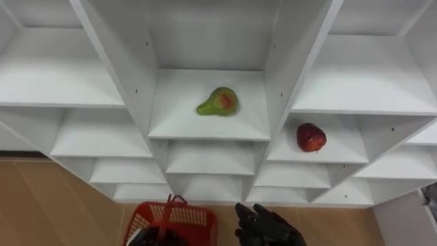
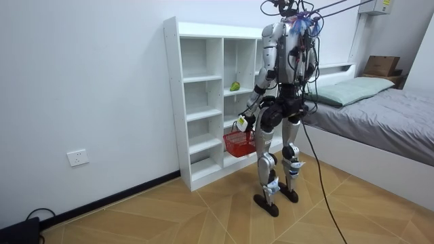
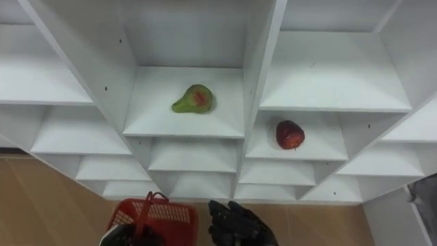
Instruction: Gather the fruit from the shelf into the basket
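Reach geometry at the closet. I stand close before its open compartments. My right hand sits low in the eye views, empty, its dark fingers loosely bent and pointing up toward the shelves. My left hand is closed on the handle of the red basket, which hangs just left of the right hand. The pear lies on the middle column's shelf, above the right hand and slightly to its left. Its long axis runs across the shelf, narrow end left, broad end right. The apple sits one shelf lower in the next column to the right, above and to the right of the same hand, well apart from the pear. The free right hand seems the better placed for either fruit, and the apple appears the closer of the two. The pear is green with a red blush on its upper face. The apple is dark red, rounded, with a paler fleck. Both look whole and rest clear of the compartment walls.
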